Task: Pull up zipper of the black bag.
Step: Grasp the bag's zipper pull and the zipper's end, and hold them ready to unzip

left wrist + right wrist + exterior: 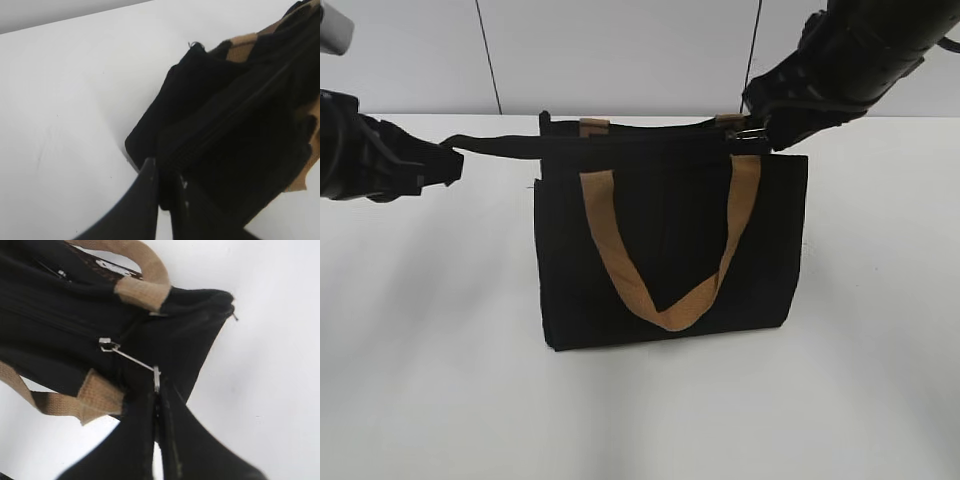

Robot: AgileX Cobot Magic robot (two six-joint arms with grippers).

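Zipping is the task, judging by how things lie: the black bag (670, 250) stands upright in the middle of the exterior frame on the white table (440, 400), held at both top corners. At middle left, the left gripper (448, 165) has its fingers clamped on a black fabric tail (495, 146) stretched out from the bag's upper-left corner, which looks like bracing. At upper right, the right gripper (760, 133) meets the bag's top edge beside a tan handle (665, 260).

The next move could be a steady draw along the zip track while the left side keeps the fabric taut, or both grippers letting go; whether the slider has travel left cannot be told.

The right wrist view shows what the exterior view barely does: the zipper (131, 359), a small silver pull at frame centre, its slider on the black track and its outer end pinched between the right gripper's closed fingers (145, 440). The left wrist view shows, at bottom centre, the left fingers (147, 200) pressed together on black cloth, and the track running toward the upper right.
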